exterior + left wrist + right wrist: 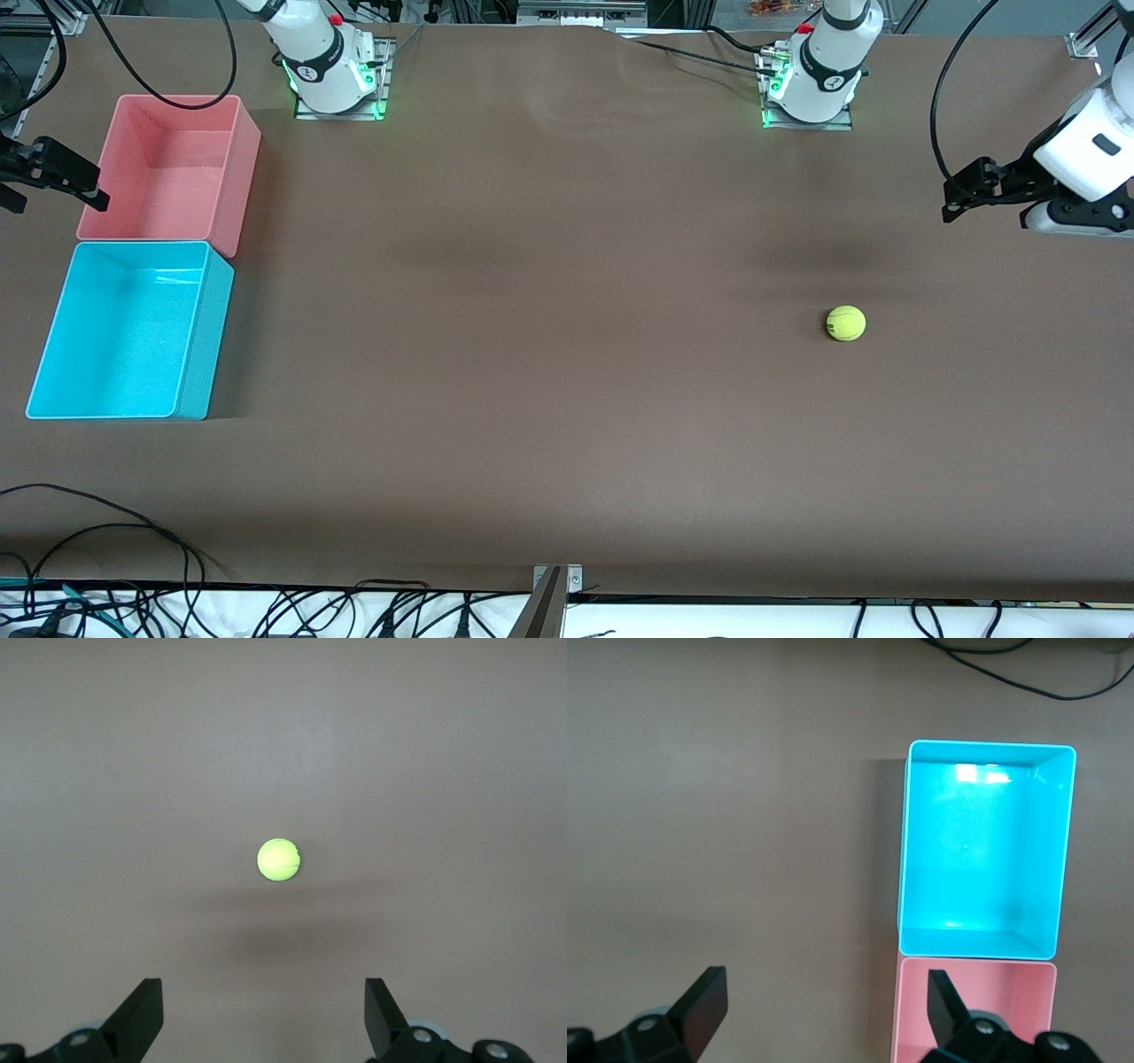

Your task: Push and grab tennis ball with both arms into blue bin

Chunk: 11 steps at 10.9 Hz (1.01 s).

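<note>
Brown matte surface (567,399), cables trailing along the edge nearest the front camera; two bins are sitting at the right arm's end.

Landmark: the blue bin (199,337). The tennis ball (845,322) is lying on the bare surface well apart from it, toward the left arm's end, at about the same depth from the front camera as the bin. The pink bin (244,177) is touching the blue bin's wall that is farther from the front camera. Both bins are standing empty.

Left gripper (952,197) is hovering over the surface at the left arm's end, well apart from the blue bin, jaws spread wide and holding nothing; in its wrist view the ball (278,859) is sitting centred ahead of the jaws. Right gripper (53,182) is hanging just beside the pink bin, jaws likewise wide and empty, looking down on the blue bin (908,850).

Step in hand, as I am judging it: left arm pushing the ball toward the blue bin. Advice: come down low, contact the ball on the side facing away from the bin, push through its centre so it is rolling straight, not veering. Keep it slow; a fuzzy ball will be rolling on freely. Right arm should be waiting to receive.

Ball: yellow-green, fuzzy, dark mark on one side, much smaller than the bin.
</note>
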Tool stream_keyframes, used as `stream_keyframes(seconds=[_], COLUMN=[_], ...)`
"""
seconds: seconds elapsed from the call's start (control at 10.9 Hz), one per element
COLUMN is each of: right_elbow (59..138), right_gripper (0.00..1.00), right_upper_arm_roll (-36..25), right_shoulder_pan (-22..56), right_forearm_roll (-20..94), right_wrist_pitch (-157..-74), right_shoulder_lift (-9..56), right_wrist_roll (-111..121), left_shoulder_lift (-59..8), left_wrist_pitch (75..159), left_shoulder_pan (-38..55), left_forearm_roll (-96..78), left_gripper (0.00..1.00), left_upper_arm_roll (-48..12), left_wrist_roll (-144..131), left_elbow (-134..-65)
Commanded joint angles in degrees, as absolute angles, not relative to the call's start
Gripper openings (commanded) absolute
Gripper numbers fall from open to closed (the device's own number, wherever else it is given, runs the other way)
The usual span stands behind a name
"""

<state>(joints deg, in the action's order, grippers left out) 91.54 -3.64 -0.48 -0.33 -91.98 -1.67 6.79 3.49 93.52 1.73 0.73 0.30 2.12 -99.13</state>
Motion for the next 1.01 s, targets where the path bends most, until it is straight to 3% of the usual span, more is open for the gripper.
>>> stream_keyframes(seconds=[0.0,0.46,0.73,0.92], right_elbow=[90.4,90.4,90.4,90.4], right_gripper=[1.0,1.0,1.0,1.0], right_upper_arm_roll=[-3.6,-3.6,-3.6,-3.6], right_shoulder_pan=[-0.7,-0.7,-0.7,-0.7], right_forearm_roll=[0.5,0.5,0.5,0.5], right_wrist_pitch=[-91.0,-91.0,-91.0,-91.0], right_shoulder_lift=[-1.5,-1.5,-1.5,-1.5], right_wrist_roll=[7.0,7.1,7.2,7.1], left_shoulder_lift=[5.0,5.9,6.6,6.6], left_wrist_pitch=[94.8,94.4,83.6,83.1], left_shoulder_pan=[1.6,1.5,2.4,2.3], left_forearm_roll=[1.1,0.8,1.2,2.1], left_gripper=[1.0,1.0,1.0,1.0], left_upper_arm_roll=[0.1,2.0,1.7,0.0], left_wrist_roll=[2.8,3.0,2.4,2.5], left_elbow=[-100.8,-100.4,-95.7,-95.1])
